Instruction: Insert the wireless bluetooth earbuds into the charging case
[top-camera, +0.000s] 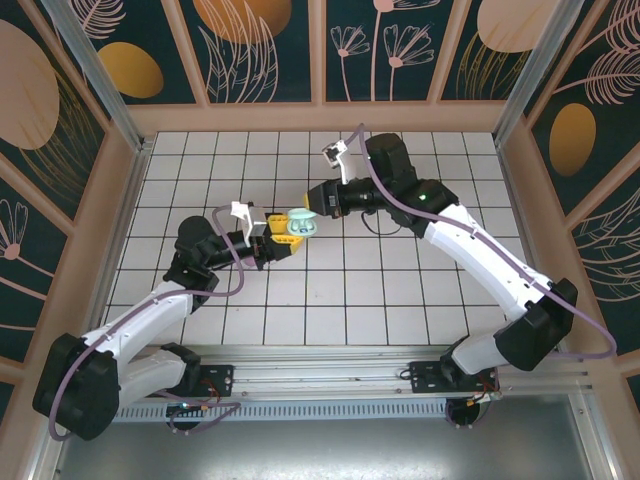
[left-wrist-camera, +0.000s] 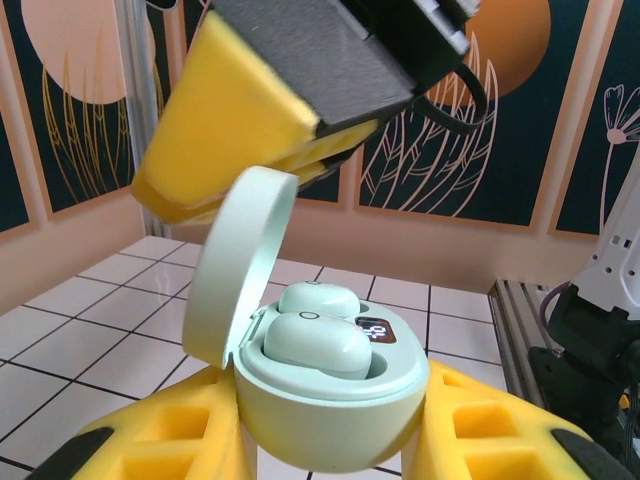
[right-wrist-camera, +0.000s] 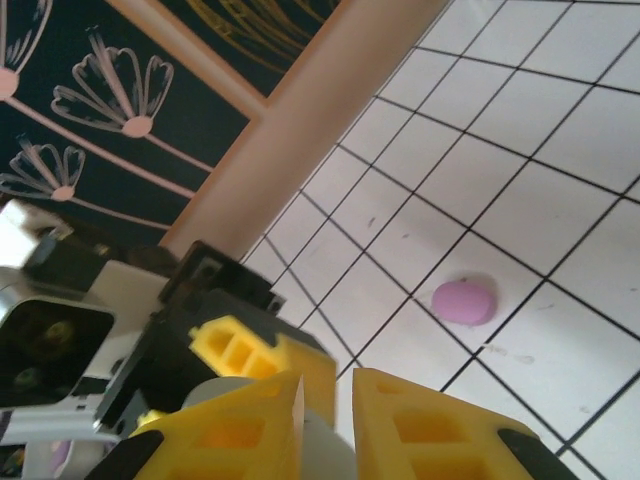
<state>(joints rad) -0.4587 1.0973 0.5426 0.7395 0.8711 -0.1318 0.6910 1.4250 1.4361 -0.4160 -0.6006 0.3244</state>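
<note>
While the left gripper (left-wrist-camera: 330, 445) clamps the open charging case (left-wrist-camera: 335, 415) from both sides, two mint earbuds (left-wrist-camera: 315, 345) sit inside, the right gripper (right-wrist-camera: 326, 390), fingers nearly together, hovers above the lid (left-wrist-camera: 240, 265), and a pink earbud (right-wrist-camera: 464, 300) case lies apart on the tiles (right-wrist-camera: 560, 190).

Left gripper (top-camera: 283, 239) and right gripper (top-camera: 306, 211), the first closed on the case, the second slightly open, nearly touch.

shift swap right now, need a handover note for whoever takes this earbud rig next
Left gripper: shut on the open mint-green oval plastic charging case, held above the tiles.
Right gripper: jaws nearly together at the top edge of the hinged lid; I can't tell if it pinches the lid.
Done: two pale mint-green earbuds sit in the case.
Loose: a small pink-purple pebble-shaped earbud case lies on a white tile.
Left: probably closing the lid; both wells look filled.
</note>
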